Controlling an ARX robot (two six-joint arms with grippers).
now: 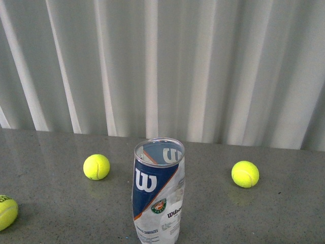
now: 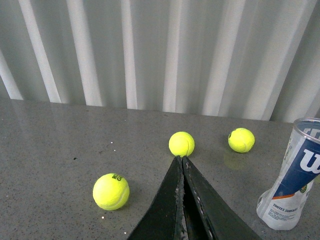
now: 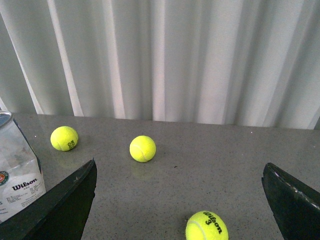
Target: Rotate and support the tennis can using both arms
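The tennis can point(image 1: 158, 190) stands upright on the grey speckled tabletop point(image 1: 45, 152), near the front edge of the front view and about midway across it, its open metal-rimmed mouth facing up and its navy label with the white "W" facing the camera. No ball shows inside it.

Three loose tennis balls lie around it, none touching it. One ball point(image 1: 96, 166) rests behind and to the left of the can, another ball point(image 1: 245, 174) behind and to the right, and a third ball point(image 1: 7, 212) sits at the far left edge of the front view, partly cut off. The right wrist view shows a further ball printed "Wilson 3" point(image 3: 206, 226) close to that camera.

Neither arm appears in the front view. The left gripper point(image 2: 182, 159) has its two black fingers pressed together to a point, holding nothing, with the can point(image 2: 295, 175) well apart from it. The right gripper point(image 3: 180, 170) has its fingers point(image 3: 70, 200) spread wide, empty; one finger is just beside the can point(image 3: 17, 170), contact unclear.

A pleated white curtain point(image 1: 162, 66) closes off the table's far edge. Bare tabletop surrounds the can between the balls.
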